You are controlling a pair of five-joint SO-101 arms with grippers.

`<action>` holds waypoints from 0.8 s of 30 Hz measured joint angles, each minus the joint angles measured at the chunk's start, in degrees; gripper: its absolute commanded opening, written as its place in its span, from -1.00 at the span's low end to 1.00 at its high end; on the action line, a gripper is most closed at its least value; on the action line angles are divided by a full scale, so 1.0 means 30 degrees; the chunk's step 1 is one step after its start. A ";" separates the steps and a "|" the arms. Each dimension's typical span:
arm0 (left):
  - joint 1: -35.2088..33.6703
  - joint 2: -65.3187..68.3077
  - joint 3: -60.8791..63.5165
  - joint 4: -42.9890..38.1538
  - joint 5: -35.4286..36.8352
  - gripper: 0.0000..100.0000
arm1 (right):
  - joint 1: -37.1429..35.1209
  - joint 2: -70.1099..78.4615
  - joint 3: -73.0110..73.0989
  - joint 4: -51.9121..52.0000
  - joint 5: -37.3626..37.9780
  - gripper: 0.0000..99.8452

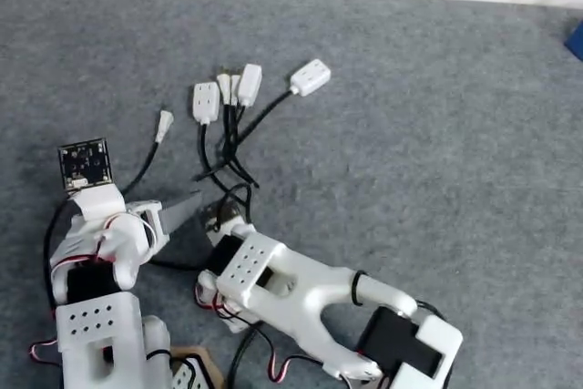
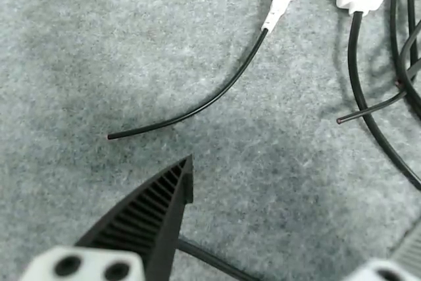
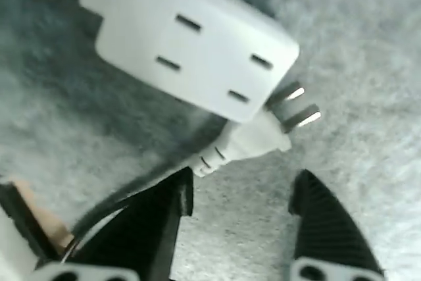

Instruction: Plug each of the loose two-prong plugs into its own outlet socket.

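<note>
Left gapes wide, right is part open: right gripper point(image 3: 245, 176) facing a plug point(image 3: 253, 139); left gripper point(image 2: 299, 205) over carpet point(image 2: 99, 44).

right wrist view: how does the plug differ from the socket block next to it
The socket block is the bigger, broad body; the plug is small and narrow. The socket block shows dark slots; the plug shows two bare metal prongs, in no slot. Both are white, on grey carpet.
</note>
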 measured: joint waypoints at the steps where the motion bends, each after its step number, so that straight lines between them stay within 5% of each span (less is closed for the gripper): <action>1: 0.0000 0.0000 0.0000 0.0000 0.0000 -0.02 | 0.0059 0.0000 -0.0176 0.0000 -0.0029 -0.58; 7: 0.0352 0.0000 0.0000 0.0000 0.0000 -0.02 | 0.2813 -0.0029 -0.0322 0.0000 -0.0029 -0.58; 17: 0.0440 0.0000 0.0000 0.0000 0.0000 -0.02 | 0.1758 -0.0029 0.0000 -0.0733 -0.1934 -0.58; 24: 0.0440 0.0000 0.0000 0.0000 0.0000 -0.02 | 0.0996 -0.0498 0.2960 -0.4308 -0.2081 -0.58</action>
